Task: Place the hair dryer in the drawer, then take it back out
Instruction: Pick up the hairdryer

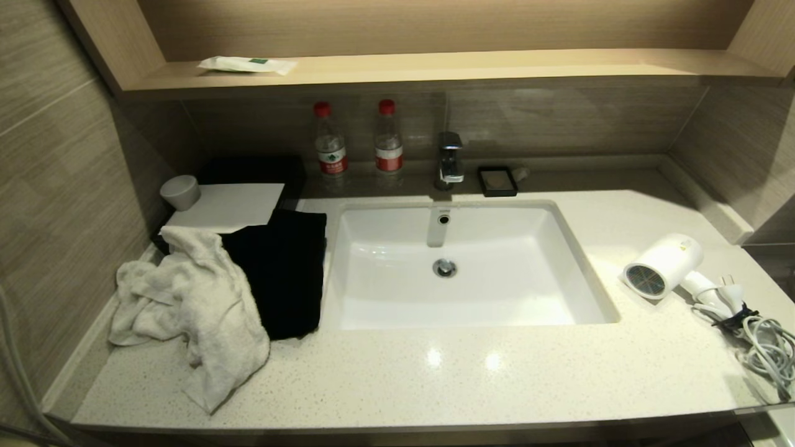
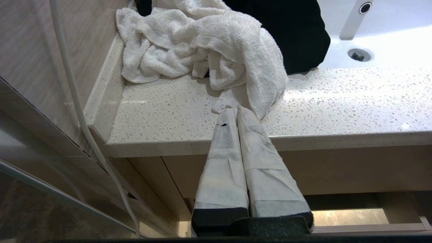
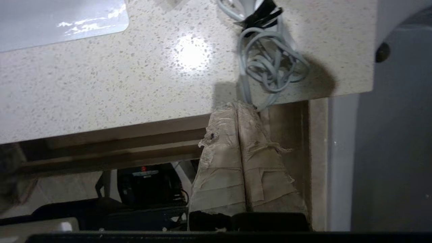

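You see the speckled countertop (image 1: 435, 372): white towel (image 1: 192, 310) lower left, hair dryer (image 1: 664, 266) with cord (image 1: 767, 347) right edge.

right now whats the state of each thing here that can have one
hair dryer: lying on its side on the counter, right of the sink, unheld
cord: bundled and tied, at the counter's front edge
white towel: crumpled, left of the sink
black cloth: lying on the counter beside the sink's left rim
sink: empty, no water running
two bottles: upright, red caps on
left pincer: shut, empty
right pincer: shut, empty
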### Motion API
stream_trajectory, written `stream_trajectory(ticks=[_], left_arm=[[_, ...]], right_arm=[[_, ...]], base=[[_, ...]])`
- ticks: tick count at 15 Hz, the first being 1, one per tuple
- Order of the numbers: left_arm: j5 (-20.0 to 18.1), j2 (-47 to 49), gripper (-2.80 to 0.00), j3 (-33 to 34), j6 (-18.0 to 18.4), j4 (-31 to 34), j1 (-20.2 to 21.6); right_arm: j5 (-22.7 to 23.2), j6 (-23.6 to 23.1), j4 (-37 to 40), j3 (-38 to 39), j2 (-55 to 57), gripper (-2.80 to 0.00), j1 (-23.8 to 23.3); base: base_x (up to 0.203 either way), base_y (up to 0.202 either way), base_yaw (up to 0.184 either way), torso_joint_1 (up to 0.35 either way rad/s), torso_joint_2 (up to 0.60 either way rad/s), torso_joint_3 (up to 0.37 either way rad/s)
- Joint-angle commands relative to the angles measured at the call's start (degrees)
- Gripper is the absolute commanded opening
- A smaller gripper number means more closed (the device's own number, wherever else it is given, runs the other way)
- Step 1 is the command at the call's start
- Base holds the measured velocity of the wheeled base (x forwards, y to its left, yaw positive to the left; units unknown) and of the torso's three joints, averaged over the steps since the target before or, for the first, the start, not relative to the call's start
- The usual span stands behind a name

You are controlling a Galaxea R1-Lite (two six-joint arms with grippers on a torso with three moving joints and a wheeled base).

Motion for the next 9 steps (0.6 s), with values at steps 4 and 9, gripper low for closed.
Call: stream_trajectory(ticks=[4, 9], left_arm=[[0.0, -0.1, -2.80, 0.0, 0.0, 0.0, 0.0], [0.0, 0.0, -2.80, 0.0, 0.0, 0.0, 0.0]], right_arm=[[7.5, -7.6, -5.7, 9.8, 2.9, -2.80, -2.1], [8.6, -8.2, -8.8, 11.8, 6.0, -2.80, -7.1]], base=[[0.000, 0.000, 0.000, 0.000, 0.00, 0.000], [0.000, 0.000, 0.000, 0.000, 0.00, 0.000]])
